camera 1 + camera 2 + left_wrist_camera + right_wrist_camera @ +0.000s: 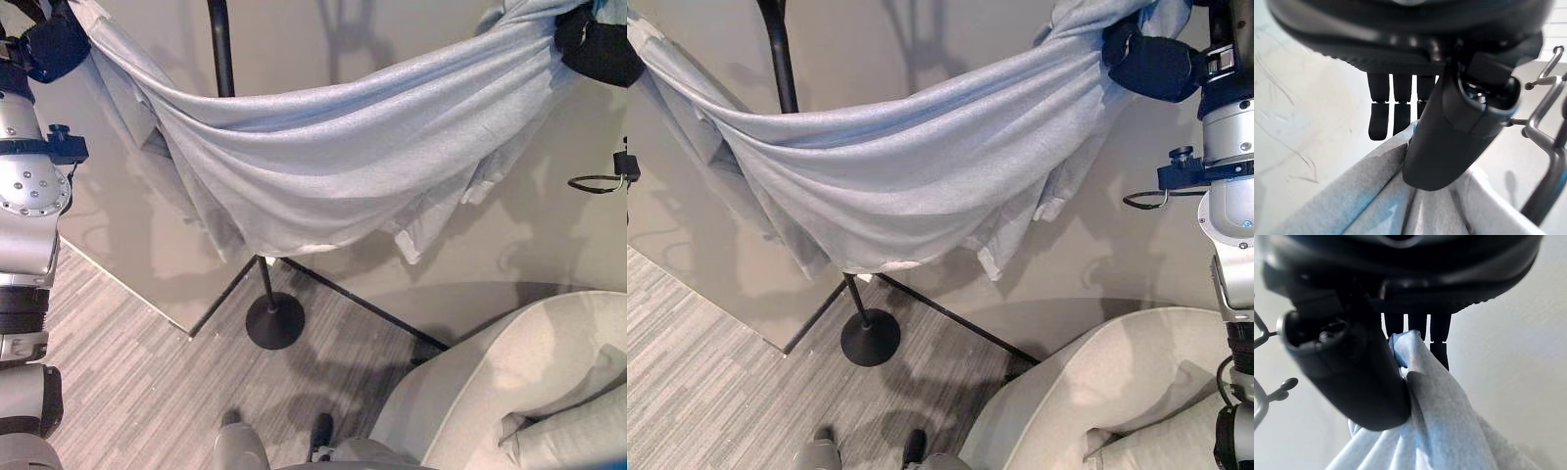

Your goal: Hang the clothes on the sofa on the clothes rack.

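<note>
Grey shirt is off the sofa, stretched in the air between both hands, sagging in the middle in a hammock shape, loose folds and a sleeve hanging below. It hangs in front of the rack pole, covering the pole's middle; lower pole and round base show under the hem, standing on the carpet at the wall corner. Left hand is high at the shirt's left end, clenched on bunched cloth: left wrist view shows the thumb pressed onto the fabric with fingers behind it. Right hand is high at the right end, also clamped on a twisted bunch; right wrist view shows cloth pinched between thumb and fingers. Rack hooks show just beside the left hand, shirt not on them. Sofa at lower right, well apart from the shirt, with a cushion on it.
</note>
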{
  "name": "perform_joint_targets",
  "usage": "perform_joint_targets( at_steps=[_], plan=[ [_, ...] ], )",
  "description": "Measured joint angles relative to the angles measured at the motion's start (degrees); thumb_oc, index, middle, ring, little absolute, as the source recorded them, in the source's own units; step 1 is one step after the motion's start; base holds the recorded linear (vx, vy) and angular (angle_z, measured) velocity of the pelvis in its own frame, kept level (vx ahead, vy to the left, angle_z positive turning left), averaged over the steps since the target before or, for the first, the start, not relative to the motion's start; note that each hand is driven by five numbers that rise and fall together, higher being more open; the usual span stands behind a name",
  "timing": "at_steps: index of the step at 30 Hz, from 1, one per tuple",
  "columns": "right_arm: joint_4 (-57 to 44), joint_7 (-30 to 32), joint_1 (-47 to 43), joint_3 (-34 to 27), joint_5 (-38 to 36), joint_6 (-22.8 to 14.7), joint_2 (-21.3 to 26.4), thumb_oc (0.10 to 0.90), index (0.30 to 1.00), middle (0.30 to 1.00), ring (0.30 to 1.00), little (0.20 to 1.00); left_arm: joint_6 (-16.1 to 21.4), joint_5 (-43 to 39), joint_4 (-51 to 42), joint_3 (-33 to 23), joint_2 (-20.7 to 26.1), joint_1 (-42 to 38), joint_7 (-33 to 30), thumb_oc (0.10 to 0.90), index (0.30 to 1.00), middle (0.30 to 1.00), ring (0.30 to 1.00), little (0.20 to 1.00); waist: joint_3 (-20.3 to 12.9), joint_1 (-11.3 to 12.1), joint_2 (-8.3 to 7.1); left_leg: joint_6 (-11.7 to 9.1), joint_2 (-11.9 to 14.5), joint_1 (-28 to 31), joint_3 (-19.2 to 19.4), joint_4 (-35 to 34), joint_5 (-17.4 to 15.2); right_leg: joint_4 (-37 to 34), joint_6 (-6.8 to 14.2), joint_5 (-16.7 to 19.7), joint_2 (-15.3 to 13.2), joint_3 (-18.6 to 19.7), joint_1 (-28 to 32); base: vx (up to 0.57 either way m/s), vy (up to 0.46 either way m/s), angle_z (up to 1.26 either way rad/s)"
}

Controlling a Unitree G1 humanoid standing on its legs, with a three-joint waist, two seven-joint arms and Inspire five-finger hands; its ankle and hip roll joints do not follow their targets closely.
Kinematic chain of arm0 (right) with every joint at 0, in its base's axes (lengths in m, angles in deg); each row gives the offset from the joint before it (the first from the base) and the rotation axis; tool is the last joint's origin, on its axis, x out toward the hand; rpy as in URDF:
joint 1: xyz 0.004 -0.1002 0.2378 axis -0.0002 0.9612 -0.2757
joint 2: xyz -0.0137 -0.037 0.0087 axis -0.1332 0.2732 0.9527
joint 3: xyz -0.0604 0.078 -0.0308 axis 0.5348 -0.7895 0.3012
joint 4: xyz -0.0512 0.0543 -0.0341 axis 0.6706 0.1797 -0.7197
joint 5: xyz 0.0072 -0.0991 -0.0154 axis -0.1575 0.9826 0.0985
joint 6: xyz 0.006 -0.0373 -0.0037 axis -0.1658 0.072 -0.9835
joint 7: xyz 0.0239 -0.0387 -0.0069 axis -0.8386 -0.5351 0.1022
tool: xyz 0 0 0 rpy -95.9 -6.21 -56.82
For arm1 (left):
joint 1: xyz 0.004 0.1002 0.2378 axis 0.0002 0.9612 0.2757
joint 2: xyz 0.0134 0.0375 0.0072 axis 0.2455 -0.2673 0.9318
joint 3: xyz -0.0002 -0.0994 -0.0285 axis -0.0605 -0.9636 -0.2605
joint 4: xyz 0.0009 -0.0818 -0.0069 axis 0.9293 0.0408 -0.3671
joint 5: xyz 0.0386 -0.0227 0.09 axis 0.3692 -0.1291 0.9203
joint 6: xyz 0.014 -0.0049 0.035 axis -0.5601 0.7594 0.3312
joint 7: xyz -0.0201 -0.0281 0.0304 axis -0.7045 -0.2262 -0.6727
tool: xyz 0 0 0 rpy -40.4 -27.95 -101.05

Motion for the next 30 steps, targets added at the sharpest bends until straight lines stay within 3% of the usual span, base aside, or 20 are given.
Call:
perform_joint_targets(
  at_steps=[3,4,5,8,10,16,20,21,22,25,26,30],
  plan=[
    [-1.36,0.16,2.05,-4.83,0.02,-0.11,-2.28,0.4,0.3,0.3,0.3,0.3,0.3,0.03,-5.07,-0.14,-0.07,0.07,-1.34,0.4,0.3,0.3,0.3,0.3,-0.29,-1.71,1.45,1.44,-0.48,4.66,2.53,-0.16,2.52,-0.37,1.26,-0.44,0.06,1.07,1.53,0.18,0.209,-0.28],
    [-1.9,0.49,2.03,-6.9,0.02,-0.1,-2.23,0.4,0.3,0.3,0.3,0.3,1.23,0.05,-6.4,-0.14,-0.08,0.15,-1.34,0.4,0.3,0.3,0.3,0.3,-0.56,-2.28,3.4,2.35,-0.61,8.52,3.63,-2.5,3.86,-0.3,2.38,-0.51,-0.04,1.56,1.9,0.09,0.192,-0.17],
    [-2.71,1.57,2.06,-8.51,0.0,-0.17,-2.29,0.4,0.3,0.3,0.3,0.3,1.54,0.05,-7.66,-0.33,-0.08,0.3,-1.34,0.4,0.3,0.3,0.3,0.3,-0.81,-2.76,5.07,1.99,-0.87,9.58,4.05,-2.4,3.37,-0.1,3.41,-0.74,-0.27,1.91,1.84,0.08,0.161,-0.18],
    [-3.13,3.08,1.49,-8.87,0.14,-0.39,-1.92,0.4,0.3,0.3,0.3,0.3,2.38,0.21,-8.35,-2.04,-0.18,1.38,-1.47,0.4,0.3,0.3,0.3,0.3,-0.87,-1.97,5.2,2.76,-4.9,10.43,5.0,-2.31,3.95,0.39,5.1,-0.1,-4.58,2.41,1.61,0.05,0.096,-0.19],
    [-3.03,3.54,1.41,-8.89,0.21,-0.46,-1.92,0.4,0.3,0.3,0.3,0.3,2.33,0.25,-8.09,-3.66,-0.15,1.37,-1.89,0.4,0.3,0.3,0.3,0.3,-0.87,-1.8,5.18,3.1,-6.22,10.41,4.87,-2.32,3.73,-0.44,6.51,0.8,-5.84,2.42,1.93,0.04,0.077,0.05],
    [-1.78,4.93,-1.88,-8.23,0.31,-0.46,-1.79,0.4,0.3,0.3,0.3,0.3,2.23,0.27,-7.37,-7.26,0.91,1.36,-4.98,0.4,0.3,0.3,0.3,0.3,-0.9,1.55,5.14,3.38,-6.97,10.38,5.47,-2.33,3.55,-0.45,7.74,0.77,-6.7,3.45,1.63,0.02,0.022,-0.03],
    [5.5,7.03,-8.23,-1.5,2.39,-0.28,6.48,0.4,0.3,0.3,0.3,0.3,2.42,-0.55,-2.11,-3.9,4.02,-0.93,-5.04,0.4,0.3,0.3,0.3,0.3,-1.07,2.76,5.43,3.55,-6.55,10.27,5.16,-2.35,3.48,-0.44,8.27,0.38,-6.22,3.47,1.74,0.01,-0.001,0.05],
    [10.4,6.67,-12.31,5.33,2.47,0.15,12.06,0.4,0.3,0.3,0.3,0.3,2.52,-2.76,0.11,-0.22,5.65,-3.27,-4.08,0.4,0.3,0.3,0.3,0.3,-1.11,2.74,5.4,3.77,-6.31,10.27,5.06,-2.37,3.33,-0.44,8.28,0.36,-5.97,3.27,1.87,0.02,-0.015,0.07],
    [12.38,6.19,-14.45,7.94,2.47,0.72,13.46,0.4,0.3,0.3,0.3,0.3,2.57,-3.81,0.79,1.36,6.32,-4.26,-3.34,0.4,0.3,0.3,0.3,0.3,-1.24,2.62,5.3,3.85,-6.22,10.26,5.07,-2.39,3.28,-0.45,8.29,0.36,-5.9,3.24,1.85,0.01,-0.021,0.04],
    [17.64,5.76,-19.94,14.0,2.37,1.16,14.02,0.4,0.3,0.3,0.3,0.3,3.7,-4.74,4.66,7.5,7.51,-7.36,-2.11,0.4,0.3,0.3,0.3,0.3,-2.5,2.24,5.12,4.61,-6.0,10.26,5.16,-2.4,2.73,-0.45,8.37,0.41,-5.66,3.26,1.83,0.0,0.0,0.0],
    [22.09,4.87,-25.72,22.13,2.31,1.83,14.39,0.4,0.3,0.3,0.3,0.3,3.74,-6.33,7.24,12.65,8.06,-9.71,-0.59,0.4,0.3,0.3,0.3,0.3,-3.76,1.87,4.87,4.66,-6.08,10.23,5.16,-2.42,2.7,-0.45,8.48,0.45,-5.77,3.28,1.78,0.0,0.0,0.0],
    [28.09,1.85,-33.55,33.62,2.31,2.18,14.2,0.4,0.3,0.3,0.3,0.3,4.86,-7.22,8.92,15.66,8.19,-10.57,1.47,0.4,0.3,0.3,0.3,0.3,-5.06,0.66,4.26,4.81,-6.13,10.13,5.21,-2.4,2.76,-0.45,8.51,0.52,-5.82,3.27,1.67,0.0,0.0,0.0]
  ],
)
